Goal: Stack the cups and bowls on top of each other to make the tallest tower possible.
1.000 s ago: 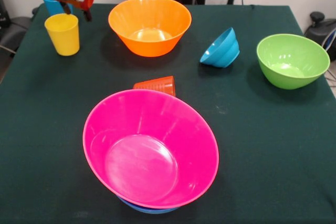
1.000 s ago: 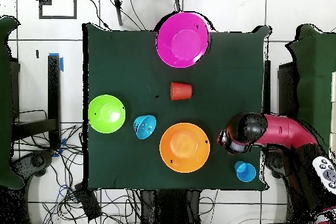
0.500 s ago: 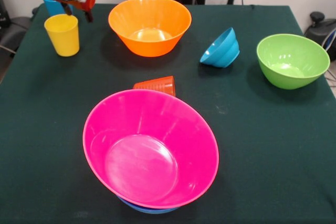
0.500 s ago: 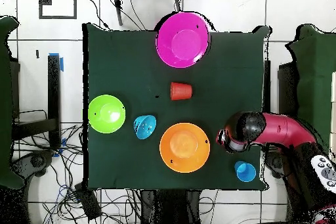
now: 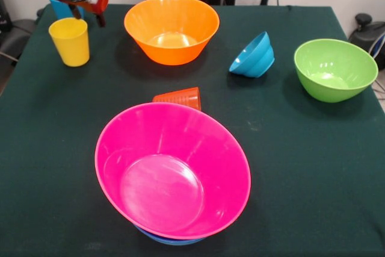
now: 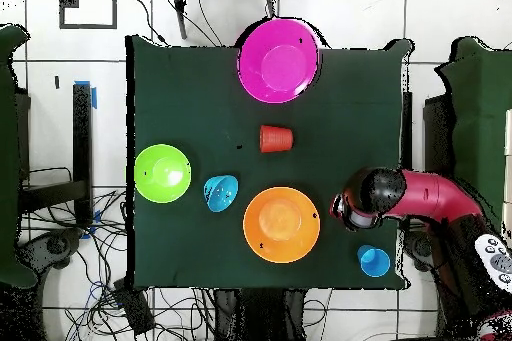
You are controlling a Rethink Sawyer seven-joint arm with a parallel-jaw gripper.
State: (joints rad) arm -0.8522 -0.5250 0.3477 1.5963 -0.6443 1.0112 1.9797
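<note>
The tower is a large pink bowl nested over blue bowls, whose rim shows beneath it. An orange-red ribbed cup lies on its side just behind it. A yellow cup stands upright at the far left, hidden under the arm in the overhead view. My gripper hangs just behind and above it. A sky blue cup stands behind the gripper. A large orange bowl sits at the back centre.
A small ridged blue bowl lies tilted on its side right of the orange bowl. A green bowl stands upright at the right. The dark green table has its edges close to the cups.
The yellow cup has shifted slightly to the left in the front view. The arm has shifted slightly in the overhead view. The other things have not moved.
</note>
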